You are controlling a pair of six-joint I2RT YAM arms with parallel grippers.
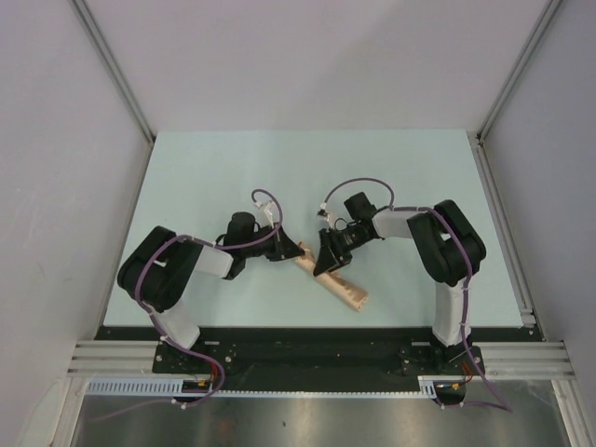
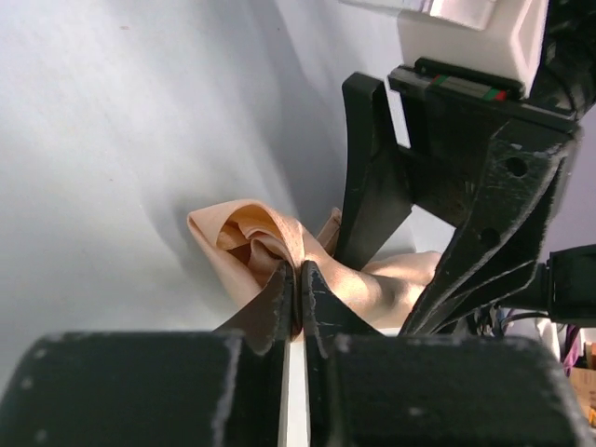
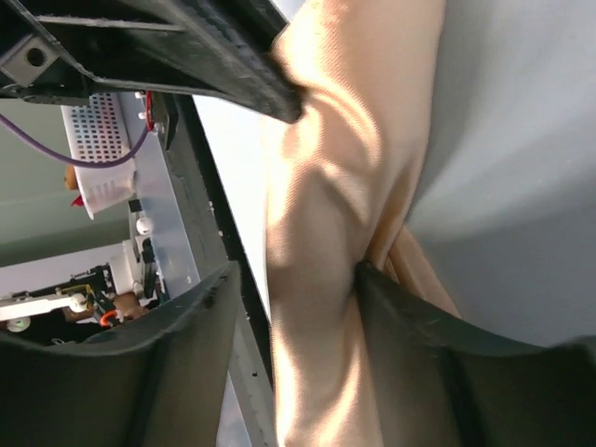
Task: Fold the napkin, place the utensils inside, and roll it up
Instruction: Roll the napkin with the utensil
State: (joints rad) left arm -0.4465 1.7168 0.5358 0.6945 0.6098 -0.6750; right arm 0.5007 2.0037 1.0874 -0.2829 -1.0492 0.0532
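On the pale blue-green flat tabletop (image 1: 279,168) lies one shiny peach-orange satin napkin (image 1: 343,289), rolled into a tube with its long axis running far-left to near-right. The left gripper (image 2: 296,275) pinches its far-left end, jaws almost closed on a fold. The right gripper (image 3: 296,279) straddles the middle, jaws part-open and loose around it. No utensil shows; it is probably rolled inside

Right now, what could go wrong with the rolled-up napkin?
1. The left claw pinches only the loose end of the napkin; a tug there might unroll it.
2. The right claw stands open around the roll's middle, so nothing squeezes it and the roll may spring loose.
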